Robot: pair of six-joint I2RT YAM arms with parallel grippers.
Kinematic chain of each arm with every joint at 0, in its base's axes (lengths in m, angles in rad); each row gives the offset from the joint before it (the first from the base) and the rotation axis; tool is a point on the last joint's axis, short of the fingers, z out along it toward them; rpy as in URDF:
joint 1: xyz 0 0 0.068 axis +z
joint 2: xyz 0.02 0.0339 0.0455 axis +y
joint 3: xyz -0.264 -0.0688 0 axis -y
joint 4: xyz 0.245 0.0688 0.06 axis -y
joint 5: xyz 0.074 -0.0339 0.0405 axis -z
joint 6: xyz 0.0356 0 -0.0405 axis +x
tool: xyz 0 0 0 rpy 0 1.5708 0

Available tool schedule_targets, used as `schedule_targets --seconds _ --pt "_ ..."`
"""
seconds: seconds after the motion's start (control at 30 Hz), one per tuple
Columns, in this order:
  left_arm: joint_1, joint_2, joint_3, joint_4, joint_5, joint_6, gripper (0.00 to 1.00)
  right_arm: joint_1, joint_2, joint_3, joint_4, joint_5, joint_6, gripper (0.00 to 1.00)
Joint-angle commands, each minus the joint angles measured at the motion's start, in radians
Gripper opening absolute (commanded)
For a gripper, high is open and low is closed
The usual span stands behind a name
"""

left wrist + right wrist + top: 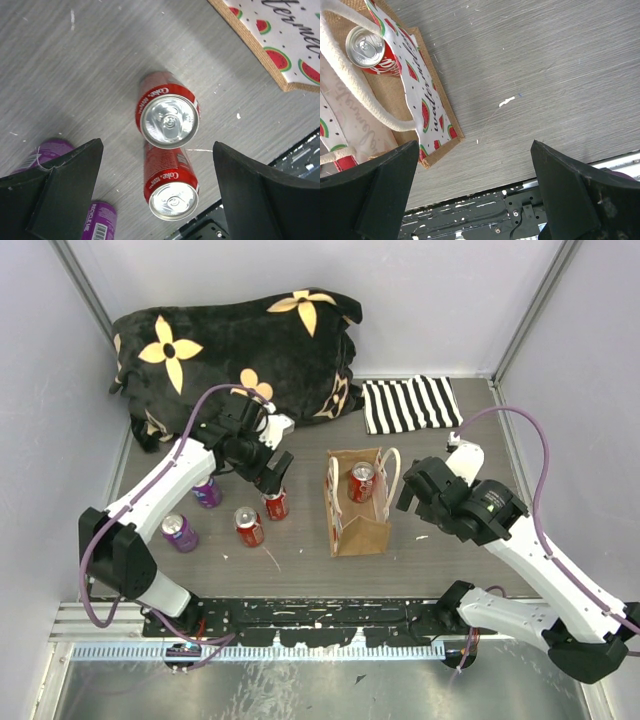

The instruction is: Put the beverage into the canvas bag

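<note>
Your top view looks steeply down from high behind the near edge of the table (300,570), far enough to take it all in. Your left wrist view hangs close over two red cans (169,120) left of the bag (360,530), catching the bag's corner. Your right wrist view looks down close just right of the bag. All three views share the bag.

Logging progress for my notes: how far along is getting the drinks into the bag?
Done: one red can stands inside the canvas bag. In hand: nothing gripped; the left claw hangs open over a second red can. Left: that can, a third red can and two purple cans sit outside the bag. The right claw is open beside it.
</note>
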Motion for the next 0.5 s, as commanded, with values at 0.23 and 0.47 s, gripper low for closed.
schedule_targets --seconds 0.23,0.47 --pt "-0.049 0.073 0.028 -0.053 0.058 0.015 0.98 0.004 -0.073 -0.012 -0.011 0.014 0.035 1.00" --pt "-0.061 0.115 -0.007 0.025 -0.008 0.015 0.98 0.004 -0.104 -0.019 -0.034 0.026 0.052 1.00"
